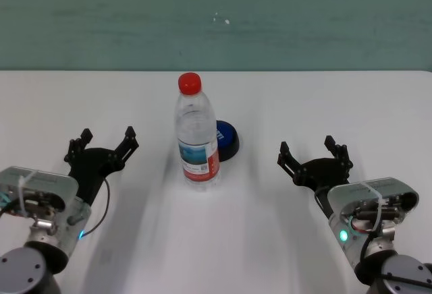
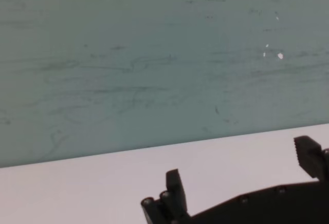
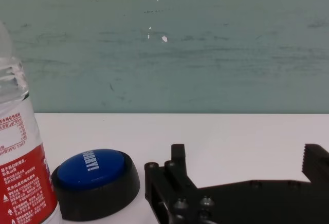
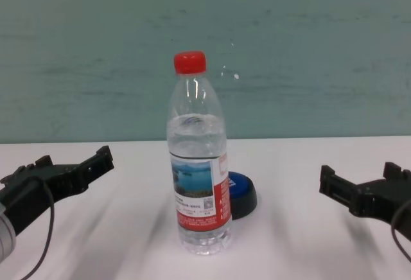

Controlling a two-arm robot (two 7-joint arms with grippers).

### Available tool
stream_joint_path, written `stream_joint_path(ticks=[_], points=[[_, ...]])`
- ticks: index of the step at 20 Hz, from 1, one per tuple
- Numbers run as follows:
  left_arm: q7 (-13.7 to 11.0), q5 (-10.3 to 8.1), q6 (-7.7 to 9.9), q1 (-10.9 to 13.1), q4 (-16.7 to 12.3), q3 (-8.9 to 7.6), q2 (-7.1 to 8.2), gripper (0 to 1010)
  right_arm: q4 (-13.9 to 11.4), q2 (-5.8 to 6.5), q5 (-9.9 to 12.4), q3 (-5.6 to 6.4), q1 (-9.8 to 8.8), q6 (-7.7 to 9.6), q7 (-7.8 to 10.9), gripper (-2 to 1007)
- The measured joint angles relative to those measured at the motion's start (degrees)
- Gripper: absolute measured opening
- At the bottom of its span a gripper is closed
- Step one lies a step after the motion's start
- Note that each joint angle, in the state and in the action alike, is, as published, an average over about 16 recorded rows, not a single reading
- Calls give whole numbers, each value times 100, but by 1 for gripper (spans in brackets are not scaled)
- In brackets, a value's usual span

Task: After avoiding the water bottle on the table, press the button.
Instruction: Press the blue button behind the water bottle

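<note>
The water bottle (image 1: 196, 132) stands upright on the white table (image 1: 324, 98), clear with a red cap and a red, white and blue label; it also shows in the chest view (image 4: 196, 164) and at the edge of the right wrist view (image 3: 20, 167). Right behind it and slightly right sits the button (image 1: 227, 139), a blue dome on a black base, half hidden by the bottle (image 4: 243, 193), plain in the right wrist view (image 3: 95, 180). My left gripper (image 1: 106, 140) hovers open left of the bottle. My right gripper (image 1: 314, 151) is open, right of the button, nothing between its fingers.
A teal wall (image 1: 216, 17) rises beyond the table's far edge. Bare tabletop lies to both sides of the bottle and between the right gripper and the button.
</note>
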Motion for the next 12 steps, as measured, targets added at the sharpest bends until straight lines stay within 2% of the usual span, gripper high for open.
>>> stream_joint_path(ticks=[12], points=[[0,0,0,0,0,0,0,1000,0,0,0,0,0,0,0,1004]])
